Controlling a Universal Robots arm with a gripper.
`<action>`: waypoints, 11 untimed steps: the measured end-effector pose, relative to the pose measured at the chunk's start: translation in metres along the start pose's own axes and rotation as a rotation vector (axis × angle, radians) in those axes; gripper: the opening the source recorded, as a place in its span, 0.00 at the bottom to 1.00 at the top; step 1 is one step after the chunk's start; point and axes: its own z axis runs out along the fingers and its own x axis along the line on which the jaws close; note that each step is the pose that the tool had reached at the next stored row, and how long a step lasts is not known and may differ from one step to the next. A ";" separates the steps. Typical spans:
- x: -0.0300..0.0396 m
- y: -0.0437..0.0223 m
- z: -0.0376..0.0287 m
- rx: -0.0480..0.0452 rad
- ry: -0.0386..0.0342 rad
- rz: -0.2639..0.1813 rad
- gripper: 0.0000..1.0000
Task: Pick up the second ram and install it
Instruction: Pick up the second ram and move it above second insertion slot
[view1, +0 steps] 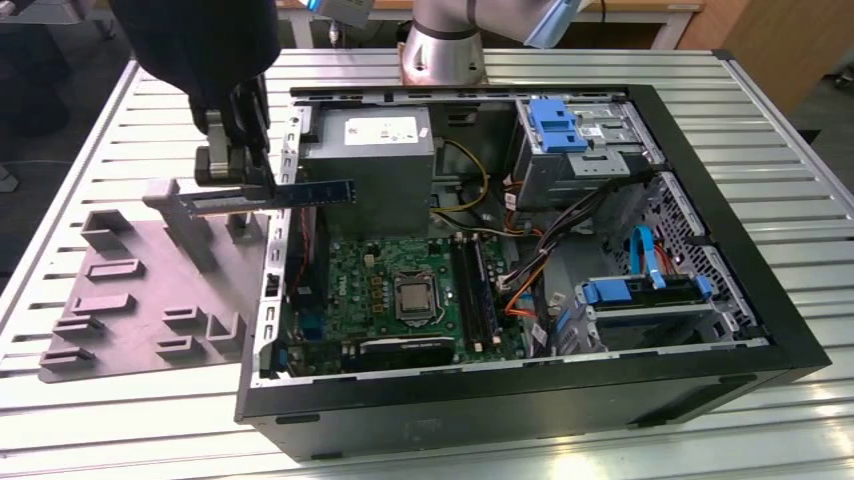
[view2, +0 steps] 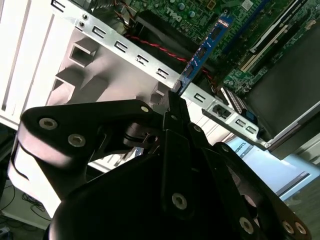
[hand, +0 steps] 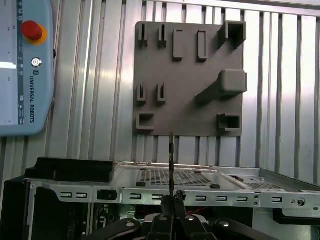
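Observation:
My gripper (view1: 251, 185) is shut on the second ram (view1: 318, 190), a long narrow blue-black stick held level in the air. In the exterior view it hangs over the left wall of the open computer case (view1: 747, 350), between the grey tray (view1: 127, 300) and the motherboard (view1: 387, 275). The ram's free end points toward the power supply (view1: 367, 150). In the second wrist view the ram (view2: 202, 52) sticks out from the closed fingers (view2: 172, 112) toward the board. The first wrist view shows the ram (hand: 171, 160) edge-on above the gripper (hand: 173, 199). The long black memory slots (view1: 474, 285) lie right of the processor socket.
The grey tray (hand: 190, 100) with raised blocks and a tall post lies on the slatted table left of the case. Drive bays with blue clips (view1: 561, 125) and bundled cables (view1: 534, 270) crowd the case's right side. A teach pendant (hand: 25, 70) rests on the table left of the tray in the first wrist view.

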 end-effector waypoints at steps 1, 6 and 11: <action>0.0000 -0.0008 0.0000 0.0000 -0.0001 0.000 0.12; 0.0002 -0.0051 -0.0003 -0.0001 0.0000 0.000 0.12; 0.0005 -0.0102 -0.0005 0.0000 0.0000 0.000 0.12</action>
